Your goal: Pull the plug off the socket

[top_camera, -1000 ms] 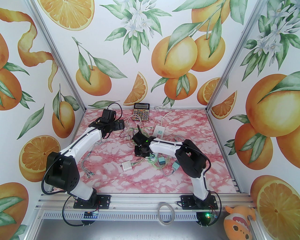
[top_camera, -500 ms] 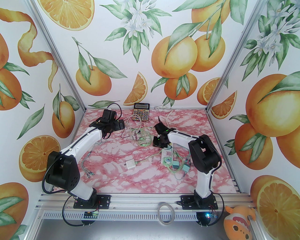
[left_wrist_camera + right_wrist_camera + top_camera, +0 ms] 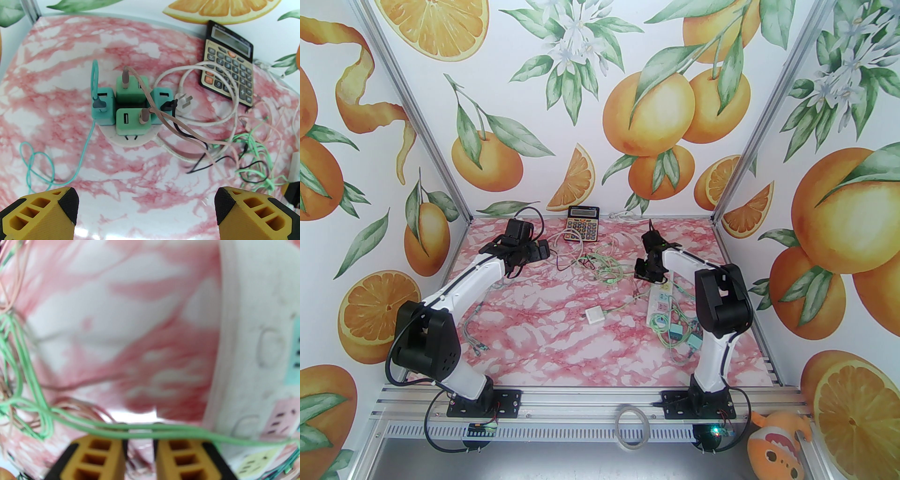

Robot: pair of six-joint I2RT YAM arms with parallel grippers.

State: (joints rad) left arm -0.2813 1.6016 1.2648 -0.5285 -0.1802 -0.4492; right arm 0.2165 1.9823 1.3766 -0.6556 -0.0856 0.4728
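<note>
right tool [image 3: 140,446] swung right, power strip [image 3: 661,300] dragged along | strip just beside it | fingers narrow | left tool [image 3: 146,199] wide

Back centre, hard against the wall: calculator [image 3: 583,224]. Left of it and nearer, round socket [image 3: 145,138] flat on the table [image 3: 534,337], four plugs [image 3: 132,92] standing on top, loose plug [image 3: 184,104] just beside on the right. Mid-table, cable tangle [image 3: 600,269]. Nearer, lone adapter [image 3: 594,315]. Over on the right, power strip [image 3: 661,302], two adapters [image 3: 675,332] at its near end.
</note>
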